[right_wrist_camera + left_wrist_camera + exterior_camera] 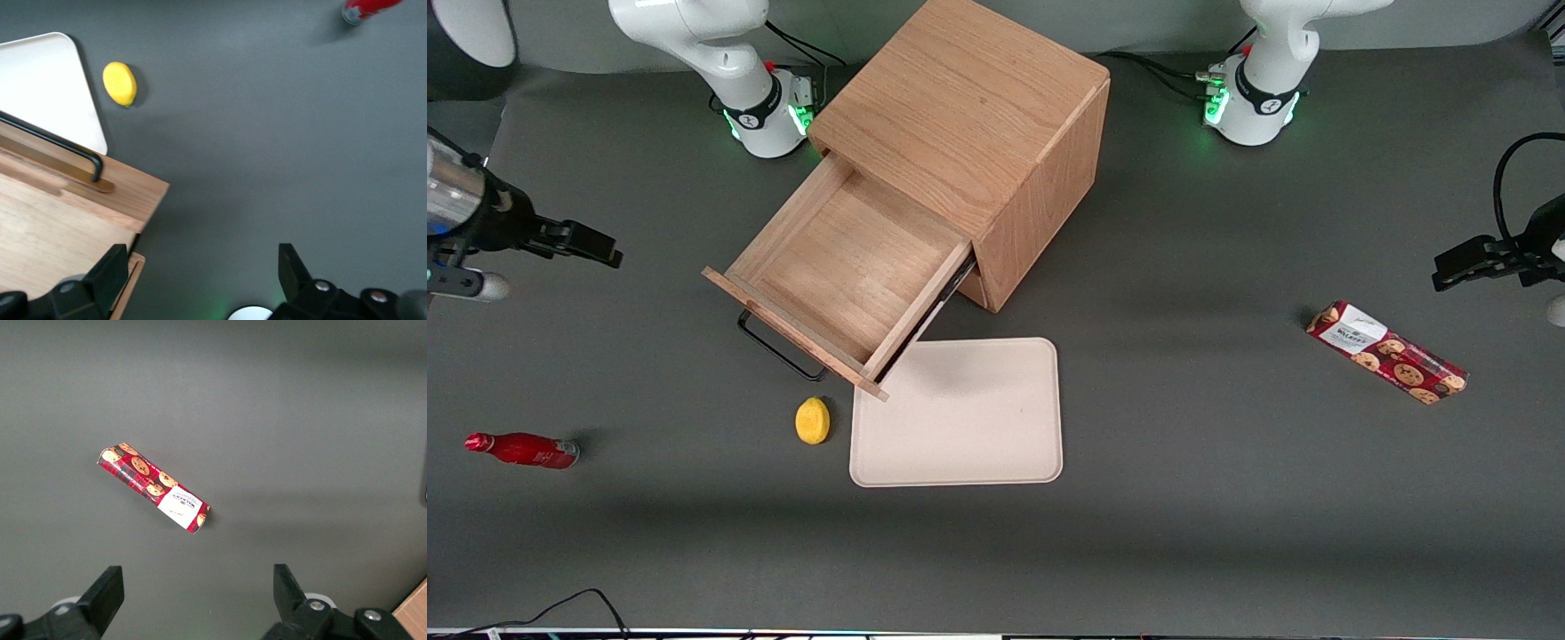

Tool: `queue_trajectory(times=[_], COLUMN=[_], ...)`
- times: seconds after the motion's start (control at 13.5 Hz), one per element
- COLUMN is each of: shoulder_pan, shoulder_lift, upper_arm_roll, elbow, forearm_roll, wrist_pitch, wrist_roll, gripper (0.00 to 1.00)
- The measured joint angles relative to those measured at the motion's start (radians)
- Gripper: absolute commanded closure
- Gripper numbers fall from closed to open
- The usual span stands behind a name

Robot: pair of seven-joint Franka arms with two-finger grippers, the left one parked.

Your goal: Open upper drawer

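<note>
Fingers (107,277) of the gripper (578,242) spread apart, holding nothing, at the front view's left edge, well apart from the upper drawer (845,267). Drawer pulled fully out of the oak cabinet (969,124), frame centre; lemon (812,420) and tray (960,444) below it.

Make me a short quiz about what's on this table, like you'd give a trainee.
1. True or false: the upper drawer stands pulled out of the cabinet.
2. What lies inside it? A) a lemon B) nothing C) a bottle
3. Fill in: the gripper is open and holds ____.

Key: 1 true. 2 B: the lemon lies on the table beside the tray; the red bottle lies toward the working arm's end. 3 nothing: it hangs apart from the drawer's handle.
</note>
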Motion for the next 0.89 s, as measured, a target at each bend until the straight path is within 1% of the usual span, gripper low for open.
queue_trajectory(times=[0.3, 0.52, 0.89], shoulder_pan=[-0.005, -0.005, -0.005], shoulder_lift=[-0.031, -0.02, 0.009], upper_arm_roll=[0.003, -0.006, -0.025], elbow=[-0.034, -0.065, -0.031], forearm_roll=[0.0, -0.005, -0.006], wrist_pitch=[0.01, 0.131, 0.14], wrist_roll=[-0.009, -0.01, -0.015], gripper=[0.0, 0.0, 0.0])
